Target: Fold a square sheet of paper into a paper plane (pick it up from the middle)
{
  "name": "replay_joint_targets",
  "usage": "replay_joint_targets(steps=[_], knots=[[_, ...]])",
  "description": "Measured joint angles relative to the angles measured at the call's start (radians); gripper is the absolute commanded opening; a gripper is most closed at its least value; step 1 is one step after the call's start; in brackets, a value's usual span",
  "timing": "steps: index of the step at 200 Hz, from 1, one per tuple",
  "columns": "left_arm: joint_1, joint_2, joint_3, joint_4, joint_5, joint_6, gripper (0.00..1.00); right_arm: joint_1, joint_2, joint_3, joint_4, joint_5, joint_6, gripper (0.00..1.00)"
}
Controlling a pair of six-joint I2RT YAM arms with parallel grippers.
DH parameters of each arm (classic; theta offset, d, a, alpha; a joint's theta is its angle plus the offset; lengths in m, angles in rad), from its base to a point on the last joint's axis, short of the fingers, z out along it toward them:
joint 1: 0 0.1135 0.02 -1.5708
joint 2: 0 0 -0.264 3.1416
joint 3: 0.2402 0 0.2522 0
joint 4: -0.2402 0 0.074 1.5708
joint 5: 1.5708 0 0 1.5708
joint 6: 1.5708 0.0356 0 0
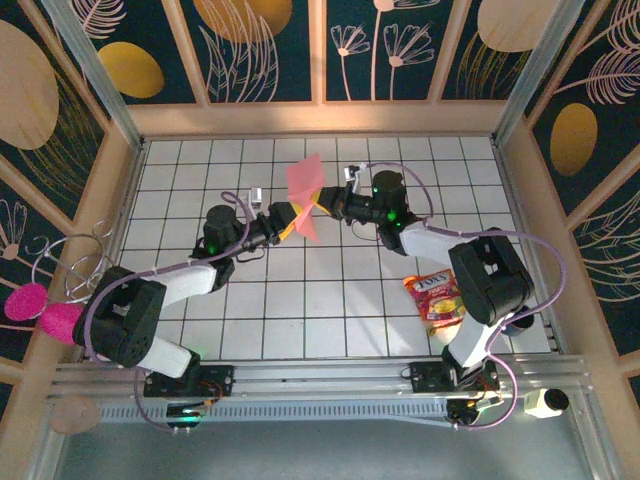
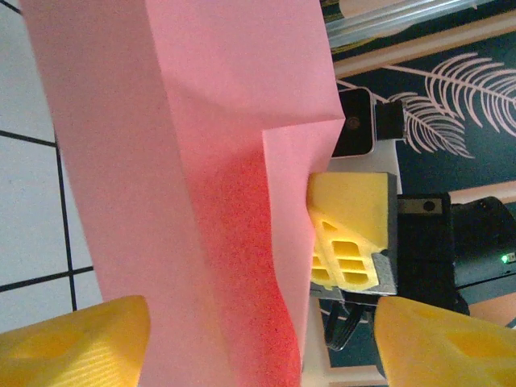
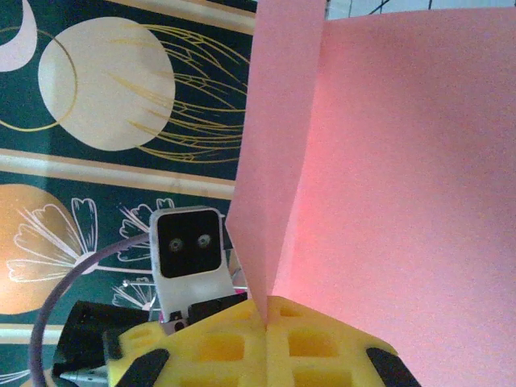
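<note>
Above the worktop's middle: part-folded salmon-pink paper sheet, pinched only by clenched right gripper at its 4 o'clock; left gripper released at 7 o'clock; may sag or twist, skewing creases.

desk: white square tiles, dark grid lines, soft shadows, warm glare toward the far edge. walls: dark teal panels with gold discs and pale line-drawn leaves, set in a light wooden frame. metal rail along the near edge.
</note>
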Motion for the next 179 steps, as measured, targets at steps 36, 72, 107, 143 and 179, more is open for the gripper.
replay_joint_targets(steps=[36,72,107,143,179], knots=[[0.000,0.013,0.004,0.037,0.019,-0.022,0.52,0.006,0.000,-0.014,0.008,-0.005,0.008,0.04],[0.000,0.013,0.012,0.047,0.023,-0.031,0.34,0.006,0.000,-0.015,0.007,-0.009,0.008,0.06],[0.000,0.014,0.021,0.027,0.023,-0.016,0.20,0.006,0.000,-0.015,-0.004,-0.008,0.002,0.14],[0.000,0.017,0.047,-0.047,0.018,0.032,0.08,0.002,-0.003,-0.015,-0.097,0.011,-0.044,0.33],[0.000,0.017,0.098,-0.237,-0.016,0.156,0.05,-0.024,-0.055,-0.014,-0.286,0.097,-0.143,0.44]])
